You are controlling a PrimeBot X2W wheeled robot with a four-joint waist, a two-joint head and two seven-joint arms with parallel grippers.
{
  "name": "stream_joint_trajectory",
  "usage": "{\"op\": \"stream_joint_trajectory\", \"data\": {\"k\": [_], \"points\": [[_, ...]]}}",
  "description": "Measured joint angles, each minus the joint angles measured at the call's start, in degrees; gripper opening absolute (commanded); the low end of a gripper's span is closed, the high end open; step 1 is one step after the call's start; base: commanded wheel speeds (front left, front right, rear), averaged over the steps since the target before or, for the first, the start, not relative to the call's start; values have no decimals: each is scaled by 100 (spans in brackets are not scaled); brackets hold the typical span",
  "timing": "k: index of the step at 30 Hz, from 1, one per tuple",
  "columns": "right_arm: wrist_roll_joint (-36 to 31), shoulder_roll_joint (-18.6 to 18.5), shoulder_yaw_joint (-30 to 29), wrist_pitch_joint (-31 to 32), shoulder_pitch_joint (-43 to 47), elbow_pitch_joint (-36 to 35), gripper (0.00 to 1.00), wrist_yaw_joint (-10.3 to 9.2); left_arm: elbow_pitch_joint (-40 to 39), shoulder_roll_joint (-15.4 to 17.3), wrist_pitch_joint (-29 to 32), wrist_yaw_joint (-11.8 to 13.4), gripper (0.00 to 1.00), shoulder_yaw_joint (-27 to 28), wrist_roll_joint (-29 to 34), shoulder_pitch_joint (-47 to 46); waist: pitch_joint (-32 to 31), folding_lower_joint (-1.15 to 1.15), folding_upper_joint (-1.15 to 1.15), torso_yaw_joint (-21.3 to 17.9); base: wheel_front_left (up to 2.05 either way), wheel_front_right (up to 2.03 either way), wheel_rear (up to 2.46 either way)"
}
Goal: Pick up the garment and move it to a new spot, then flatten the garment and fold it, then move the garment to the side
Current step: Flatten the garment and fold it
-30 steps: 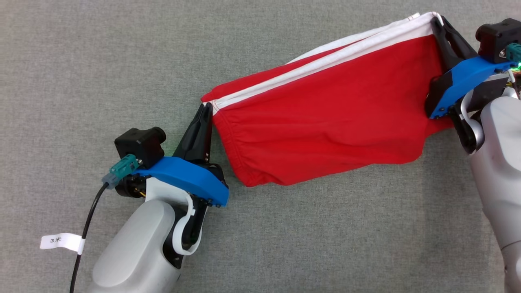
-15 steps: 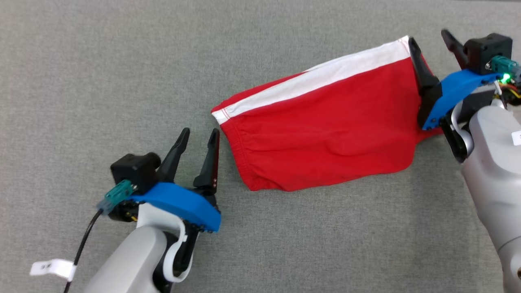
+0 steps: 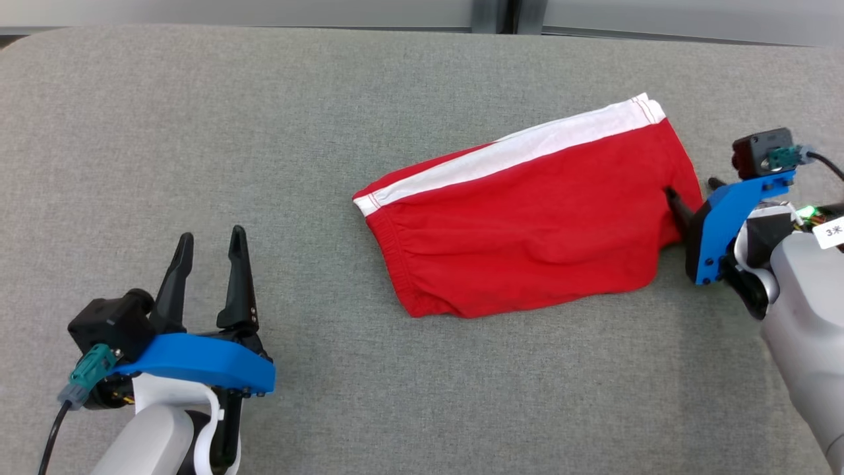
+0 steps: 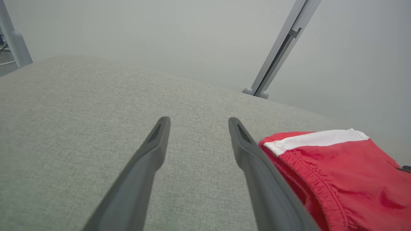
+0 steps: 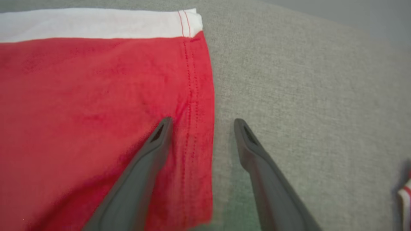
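The red shorts [image 3: 527, 218] lie flat at centre right on the grey table [image 3: 198, 132], with the left gripper [image 3: 212, 234] spread wide and empty at lower left, the right gripper [image 5: 202, 121] equally spread, holding nothing, astride their right hem, and a grey post [image 3: 504, 14] at the top edge.

Head overhead; wrists low beside garment [image 3: 527, 244]

You see a grey woven table [image 3: 264, 132] spreading under and ahead of the left pincer [image 4: 198, 119]. Past its rounded far edge stands a pale grey wall [image 4: 160, 32]. A slanted grey post [image 4: 280, 53] rises right of the pincer.
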Motion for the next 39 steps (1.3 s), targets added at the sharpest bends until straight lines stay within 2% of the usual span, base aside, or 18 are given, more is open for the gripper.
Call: {"op": "stream_joint_trajectory", "data": {"k": [3, 4, 5, 7, 8, 9, 10, 19, 23, 28, 35, 39], "points": [[227, -18, 102, 274, 113, -197, 100, -2, -13, 8, -10, 10, 100, 33, -60, 80, 20, 0, 0, 32, 0, 0, 0], [298, -29, 115, 327, 128, -260, 83, -2, -11, 13, -18, 5, 100, 36, -62, 98, 32, 0, 0, 42, 0, 0, 0], [363, -30, 120, 380, 152, -310, 56, -2, -5, 14, -25, 5, 100, 43, -78, 105, 46, 0, 0, 52, 0, 0, 0], [442, -33, 119, 436, 203, -401, 37, -2, 10, 20, -29, 0, 100, 56, -93, 105, 72, 0, 0, 68, 0, 0, 0], [468, -32, 120, 452, 214, -432, 26, -2, 20, 20, -34, -16, 100, 60, -93, 105, 84, 0, 0, 75, 0, 0, 0], [509, -27, 118, 450, 226, -469, 10, -2, 29, 20, -36, -22, 100, 63, -93, 105, 94, 0, 0, 82, 0, 0, 0], [564, -12, 107, 404, 243, -508, 0, -2, 44, 19, -49, -22, 100, 64, -94, 104, 100, 0, 0, 86, 0, 0, 0], [619, 58, -119, -460, 521, -742, 0, -1, 218, -79, -190, -54, 100, 122, -141, 75, -92, 0, 0, -46, 0, 0, 0], [698, 157, -310, -957, 1062, -1013, 0, -1, 368, -196, -265, -121, 100, 125, -192, 62, -264, 1, 0, -207, 0, 0, 0], [697, 363, -723, -1435, 1904, -1361, 0, -1, 613, -192, -346, -190, 100, 163, -197, 163, -494, 1, 0, -487, 0, 0, 0], [390, 726, -1258, -1517, 2716, -1974, 0, -1, 757, -194, -424, -201, 100, 222, -192, 360, -771, 1, 0, -839, 0, 0, 0], [129, 858, -1533, -1391, 2776, -2264, 0, -1, 783, -238, -430, -241, 100, 152, -148, 352, -838, 0, 0, -822, 0, 0, 0]]}}
